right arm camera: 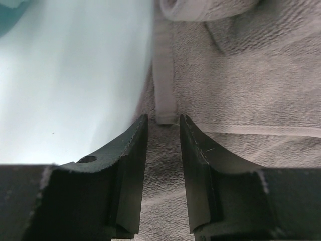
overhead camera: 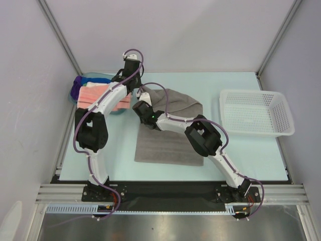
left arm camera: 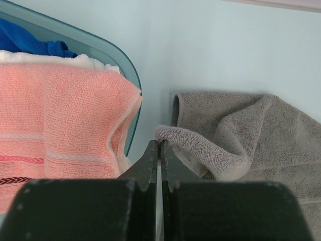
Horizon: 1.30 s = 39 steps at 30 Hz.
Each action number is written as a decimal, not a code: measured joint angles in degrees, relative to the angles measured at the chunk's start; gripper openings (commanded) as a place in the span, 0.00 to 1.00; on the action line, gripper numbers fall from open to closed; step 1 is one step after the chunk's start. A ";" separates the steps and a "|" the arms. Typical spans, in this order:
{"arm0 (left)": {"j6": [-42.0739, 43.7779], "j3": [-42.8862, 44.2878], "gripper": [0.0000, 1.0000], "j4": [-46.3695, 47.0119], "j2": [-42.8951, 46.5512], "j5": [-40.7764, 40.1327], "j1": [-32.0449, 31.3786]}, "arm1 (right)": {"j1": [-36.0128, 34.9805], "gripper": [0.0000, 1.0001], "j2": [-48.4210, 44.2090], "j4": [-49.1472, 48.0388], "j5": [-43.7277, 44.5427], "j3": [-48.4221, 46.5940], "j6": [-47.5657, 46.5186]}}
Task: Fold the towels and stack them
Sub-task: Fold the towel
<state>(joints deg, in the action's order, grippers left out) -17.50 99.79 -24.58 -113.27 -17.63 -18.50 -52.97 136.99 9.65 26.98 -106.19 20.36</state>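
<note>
One pale blue table (overhead camera: pixel 120 150) fills the middle of the top view. At its centre lies the grey towel (overhead camera: pixel 170 145), its upper part rumpled. A white basket (overhead camera: pixel 281 125) sits at right. A blue tub (overhead camera: pixel 71 94) at upper left holds a pink towel (overhead camera: pixel 93 93). The left gripper (left arm camera: pixel 159 145) is closed, pinching the grey towel's raised corner. The right gripper (right arm camera: pixel 164 123) has its fingers narrowly apart over the towel's hem.
</note>
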 measured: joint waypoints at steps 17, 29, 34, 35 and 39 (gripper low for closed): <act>0.00 0.00 0.00 0.02 -0.46 0.02 0.02 | 0.22 0.23 0.37 -0.26 1.05 0.00 -1.53; 0.00 0.46 0.00 0.33 -1.01 0.02 0.31 | 1.14 0.00 -0.87 -5.79 1.92 3.87 -1.60; 0.00 2.89 0.00 1.05 -1.86 0.00 0.44 | 2.14 0.00 -5.35 -9.03 2.54 10.75 -1.55; 0.00 3.45 0.00 1.29 -2.01 0.02 0.44 | 2.43 0.00 -6.25 -9.38 2.54 11.61 -1.49; 0.02 5.62 0.00 2.38 -2.49 0.02 0.44 | 4.55 0.00 -10.54 -10.88 1.66 14.21 -0.85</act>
<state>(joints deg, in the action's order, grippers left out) -17.47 105.41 -22.20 -115.77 -17.61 -18.06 -48.42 126.45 -1.23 28.64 -91.98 19.51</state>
